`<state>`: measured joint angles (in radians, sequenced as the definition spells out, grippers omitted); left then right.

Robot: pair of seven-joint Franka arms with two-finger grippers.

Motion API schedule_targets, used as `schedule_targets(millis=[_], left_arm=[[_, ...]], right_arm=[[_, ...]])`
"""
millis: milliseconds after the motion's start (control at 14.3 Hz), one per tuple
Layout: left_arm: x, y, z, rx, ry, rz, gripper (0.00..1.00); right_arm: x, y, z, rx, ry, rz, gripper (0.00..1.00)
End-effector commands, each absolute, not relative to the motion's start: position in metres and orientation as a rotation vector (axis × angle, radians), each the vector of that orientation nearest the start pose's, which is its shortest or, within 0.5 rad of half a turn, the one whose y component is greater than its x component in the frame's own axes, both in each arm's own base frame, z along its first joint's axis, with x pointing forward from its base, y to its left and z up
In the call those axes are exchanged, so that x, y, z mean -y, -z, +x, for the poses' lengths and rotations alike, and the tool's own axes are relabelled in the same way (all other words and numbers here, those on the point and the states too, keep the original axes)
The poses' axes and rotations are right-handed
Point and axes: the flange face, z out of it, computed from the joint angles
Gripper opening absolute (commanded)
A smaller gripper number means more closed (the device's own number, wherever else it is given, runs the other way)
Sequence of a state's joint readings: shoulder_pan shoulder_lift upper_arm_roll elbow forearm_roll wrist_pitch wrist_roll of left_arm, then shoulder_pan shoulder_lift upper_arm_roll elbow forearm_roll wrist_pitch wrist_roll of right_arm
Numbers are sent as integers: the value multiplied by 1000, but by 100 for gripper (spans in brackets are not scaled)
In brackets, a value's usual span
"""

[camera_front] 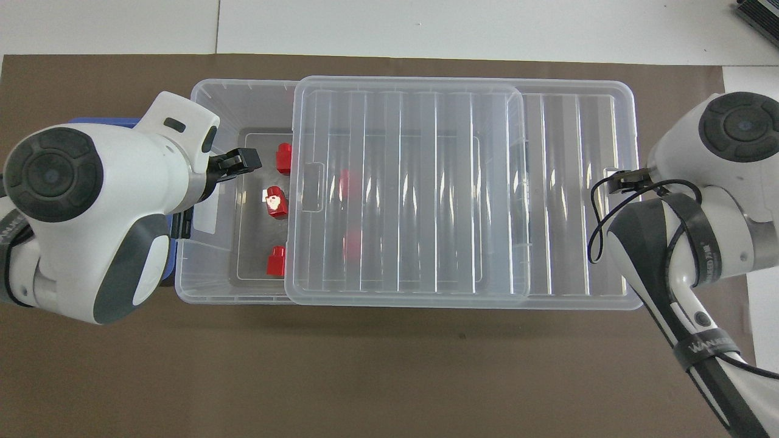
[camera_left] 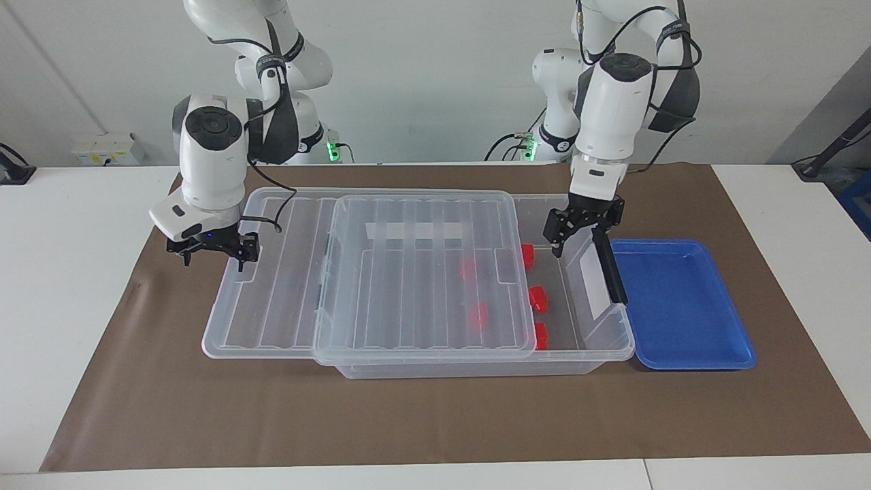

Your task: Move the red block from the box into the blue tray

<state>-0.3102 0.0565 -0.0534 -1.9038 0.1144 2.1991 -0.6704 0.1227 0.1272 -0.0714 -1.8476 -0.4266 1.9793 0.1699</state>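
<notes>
With the right gripper (camera_left: 212, 250) open at the slid-back ribbed clear lid's (camera_left: 381, 272) end, I see my empty, open left gripper (camera_left: 575, 235) over the large clear plastic box's (camera_left: 599, 340) uncovered end, nearest the small red plastic block (camera_left: 527, 255) lying just beside it toward the lid, while the shallow glossy blue tray (camera_left: 680, 299) sits empty beside the box.
</notes>
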Motion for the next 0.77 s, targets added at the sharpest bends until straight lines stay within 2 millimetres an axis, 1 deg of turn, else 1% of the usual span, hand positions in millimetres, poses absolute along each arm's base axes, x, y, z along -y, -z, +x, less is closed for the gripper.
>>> schedule_targets(millis=[0, 70, 279, 488, 558, 628, 698], left_arm=[[215, -474, 565, 363, 439, -3104, 100], [214, -470, 565, 360, 439, -3103, 100], [218, -451, 570, 353, 432, -3108, 100], [220, -424, 572, 347, 413, -3109, 100], [227, -410, 572, 320, 399, -3099, 100], [230, -403, 573, 319, 410, -3087, 100], [232, -392, 575, 356, 406, -3080, 100]], right_arm=[[8, -463, 594, 97, 45, -3578, 100], [9, -464, 593, 103, 47, -3588, 100], [12, -466, 593, 126, 49, -3619, 100], [12, -467, 593, 146, 46, -3642, 100], [14, -466, 593, 148, 41, -3642, 100], [14, -467, 593, 144, 36, -3644, 100], [12, -471, 594, 136, 36, -3643, 100]])
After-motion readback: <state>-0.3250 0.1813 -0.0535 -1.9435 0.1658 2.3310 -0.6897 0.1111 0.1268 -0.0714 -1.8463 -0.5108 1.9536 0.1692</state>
